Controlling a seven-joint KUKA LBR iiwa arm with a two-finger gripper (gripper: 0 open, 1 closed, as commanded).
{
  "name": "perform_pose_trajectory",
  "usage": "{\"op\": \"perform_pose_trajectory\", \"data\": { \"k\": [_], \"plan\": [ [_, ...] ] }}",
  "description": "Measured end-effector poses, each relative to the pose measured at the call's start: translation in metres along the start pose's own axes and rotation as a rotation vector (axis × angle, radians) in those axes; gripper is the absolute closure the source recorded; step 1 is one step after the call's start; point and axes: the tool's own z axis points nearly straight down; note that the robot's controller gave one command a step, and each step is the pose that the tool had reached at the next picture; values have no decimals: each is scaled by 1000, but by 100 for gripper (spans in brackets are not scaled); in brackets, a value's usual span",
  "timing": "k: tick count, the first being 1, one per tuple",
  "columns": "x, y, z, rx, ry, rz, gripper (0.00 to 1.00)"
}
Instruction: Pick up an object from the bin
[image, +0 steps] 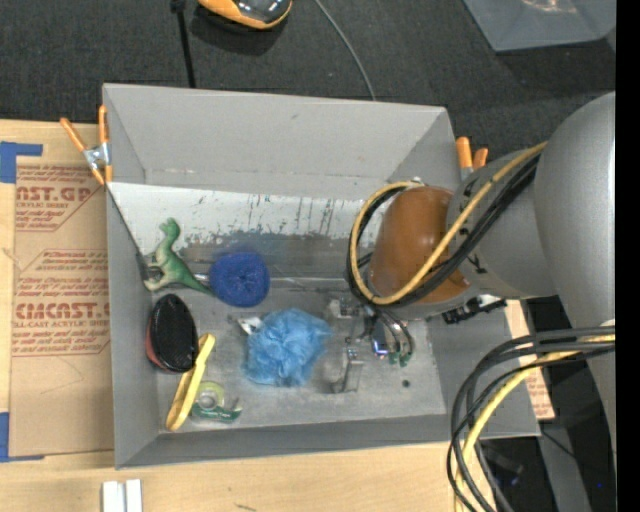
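My gripper is down near the bin floor, right of centre, under the orange wrist cover. Its two grey fingers stand apart, open, with nothing between them. Just left of the fingers lies a light blue fluffy puff, close to them and possibly touching. A dark blue round ball sits farther left, up near the back slope.
Along the left side lie a green toy dinosaur, a black oval thing with a red edge, a yellow flat stick and a small green and clear piece. The arm and its cables cover the bin's right side.
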Motion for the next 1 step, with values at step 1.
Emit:
{"op": "perform_pose_trajectory", "data": {
  "k": [1],
  "plan": [
    [-20, 39, -3, -1, -3, -36, 0]
  ]
}}
